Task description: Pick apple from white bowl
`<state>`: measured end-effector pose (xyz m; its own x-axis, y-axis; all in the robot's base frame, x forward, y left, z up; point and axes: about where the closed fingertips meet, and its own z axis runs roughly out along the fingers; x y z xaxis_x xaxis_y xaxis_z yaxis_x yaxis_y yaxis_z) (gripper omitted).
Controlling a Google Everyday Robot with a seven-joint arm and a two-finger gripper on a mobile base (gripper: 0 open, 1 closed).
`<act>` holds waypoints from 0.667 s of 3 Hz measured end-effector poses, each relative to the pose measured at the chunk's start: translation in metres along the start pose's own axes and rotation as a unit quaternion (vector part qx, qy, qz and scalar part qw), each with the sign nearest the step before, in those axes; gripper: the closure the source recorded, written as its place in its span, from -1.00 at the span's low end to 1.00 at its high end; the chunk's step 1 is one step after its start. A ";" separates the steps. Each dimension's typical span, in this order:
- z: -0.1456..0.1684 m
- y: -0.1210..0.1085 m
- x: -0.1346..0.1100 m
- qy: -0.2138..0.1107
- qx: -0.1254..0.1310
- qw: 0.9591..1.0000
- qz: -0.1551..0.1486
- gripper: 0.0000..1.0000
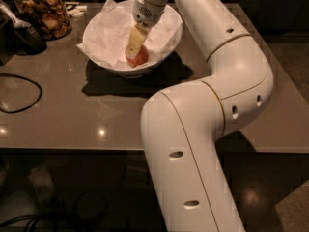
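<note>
The white bowl point(166, 45) stands at the back of the table, lined with crumpled white paper. The small reddish-orange apple point(141, 57) lies in the bottom of the bowl. My gripper point(133, 51) reaches down into the bowl from above. Its yellowish tip is right at the apple's left side and covers part of it. The apple rests low in the bowl, not lifted.
A glass jar of brown snacks point(43, 11) stands at the back left, beside a dark object point(24, 35). A black cable point(19, 93) loops on the grey table point(72, 124) at the left. My white arm point(203, 129) fills the right foreground.
</note>
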<state>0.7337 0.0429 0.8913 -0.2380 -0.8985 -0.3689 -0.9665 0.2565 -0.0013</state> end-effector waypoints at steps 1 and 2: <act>0.004 -0.001 0.001 0.002 -0.003 1.000 0.003 -0.38; 0.007 -0.001 0.001 0.003 -0.005 1.000 0.004 -0.38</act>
<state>0.7352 0.0440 0.8848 -0.2470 -0.8982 -0.3637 -0.9653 0.2609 0.0113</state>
